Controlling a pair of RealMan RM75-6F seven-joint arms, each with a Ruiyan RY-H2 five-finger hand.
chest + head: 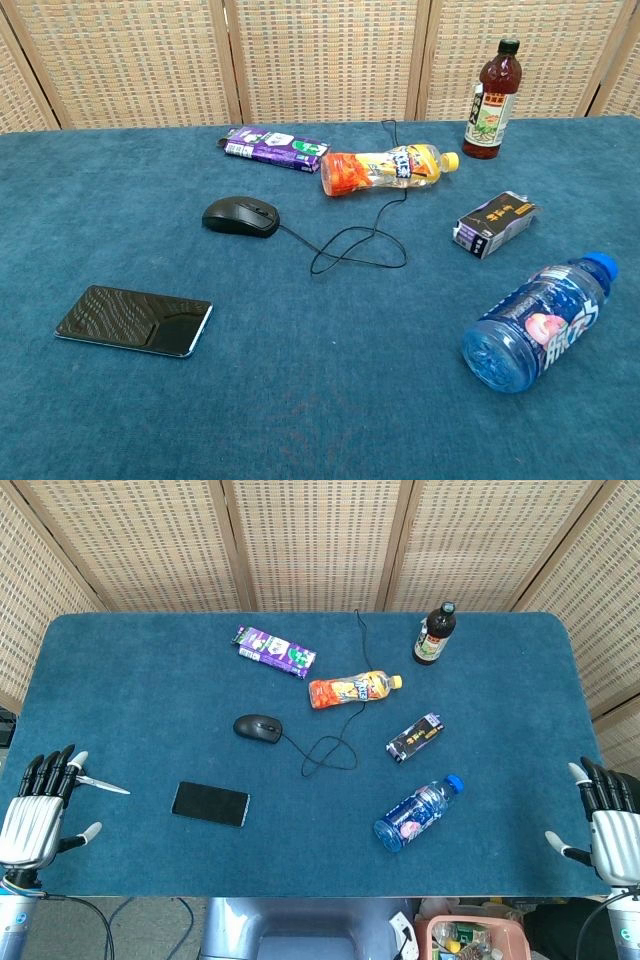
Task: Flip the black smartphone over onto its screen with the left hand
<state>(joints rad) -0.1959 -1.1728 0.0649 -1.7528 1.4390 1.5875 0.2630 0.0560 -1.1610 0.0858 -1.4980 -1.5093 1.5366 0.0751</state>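
Note:
The black smartphone (210, 803) lies flat on the blue table (130, 700) near the front left, its dark glossy face up; the chest view shows the phone (134, 320) at lower left. My left hand (40, 808) hovers at the table's front left corner, well left of the phone, fingers apart and holding nothing. My right hand (612, 818) stays at the front right corner, fingers spread and empty. Neither hand appears in the chest view.
A black wired mouse (258, 728) with a looped cable (330, 750) sits behind the phone. Also on the cloth: a purple carton (275, 651), an orange bottle (352, 690) lying down, a dark upright bottle (434, 634), a small box (415, 737), a blue bottle (418, 813) lying down.

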